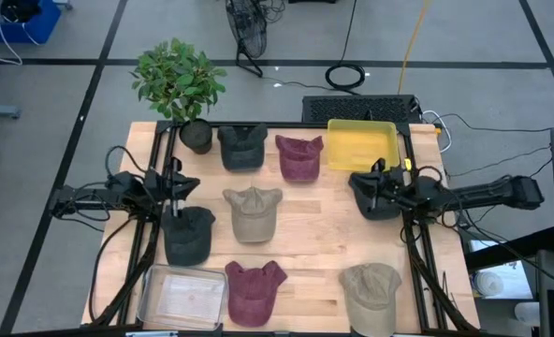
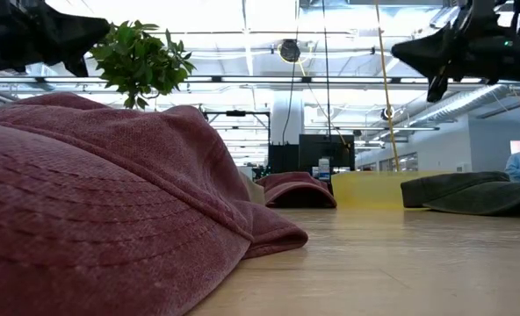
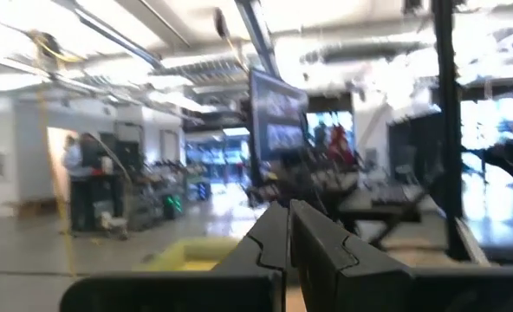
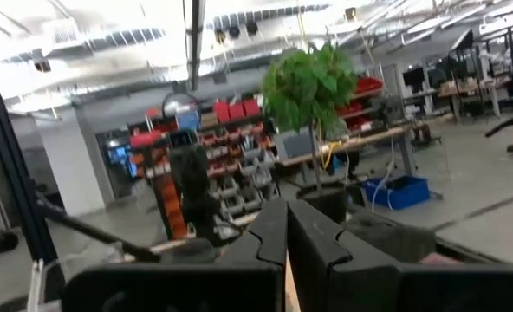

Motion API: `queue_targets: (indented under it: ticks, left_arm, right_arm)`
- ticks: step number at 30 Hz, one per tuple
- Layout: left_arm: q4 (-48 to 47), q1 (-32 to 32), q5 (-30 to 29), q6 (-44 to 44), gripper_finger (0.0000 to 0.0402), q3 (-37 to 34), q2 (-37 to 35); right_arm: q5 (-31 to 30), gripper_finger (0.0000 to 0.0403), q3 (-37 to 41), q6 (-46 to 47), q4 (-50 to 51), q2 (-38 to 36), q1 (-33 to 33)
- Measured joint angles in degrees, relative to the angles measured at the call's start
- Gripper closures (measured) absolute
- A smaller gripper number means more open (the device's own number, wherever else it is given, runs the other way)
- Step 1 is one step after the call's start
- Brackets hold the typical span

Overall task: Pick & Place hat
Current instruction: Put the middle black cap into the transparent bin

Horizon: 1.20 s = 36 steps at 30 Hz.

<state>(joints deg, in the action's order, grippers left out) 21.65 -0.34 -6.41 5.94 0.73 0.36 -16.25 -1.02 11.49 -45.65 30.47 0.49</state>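
Several hats lie crown up on the wooden table (image 1: 314, 234): dark grey (image 1: 242, 147), maroon (image 1: 298, 155), tan (image 1: 254, 212), dark (image 1: 187, 234), maroon (image 1: 254, 292), tan (image 1: 369, 295), and a dark one (image 1: 378, 202) at the right. My left gripper (image 1: 188, 185) (image 3: 287, 234) hovers shut at the table's left, above and just beyond the dark hat. My right gripper (image 1: 363, 183) (image 4: 285, 230) hovers shut over the right dark hat. Both point a little upward into the room and hold nothing.
A yellow bin (image 1: 361, 143) stands at the far right, a clear tray (image 1: 181, 295) at the near left, and a potted plant (image 1: 179, 84) at the far left corner. In the low view, the near maroon hat (image 2: 111, 202) fills the foreground.
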Motion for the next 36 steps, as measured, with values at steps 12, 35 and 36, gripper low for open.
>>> queue_targets:
  ticks: [12, 35, 36]
  left_arm:
    - [6.34, 0.00, -1.12, 0.96, 0.0378, 0.00, 0.00]
    - [-2.50, -1.59, -0.69, -5.10, 0.0378, 14.09, 29.90]
    - [-3.02, -2.15, -0.69, -4.98, 0.0378, 14.96, 31.54]
  right_arm:
    - [6.00, 0.0375, -10.96, -3.48, 9.00, 12.66, 0.39]
    - [-3.11, 0.0285, -28.13, -8.66, 42.06, 17.40, 5.98]
    - [-4.35, 0.0283, -28.17, -8.61, 41.99, 17.53, 6.84]
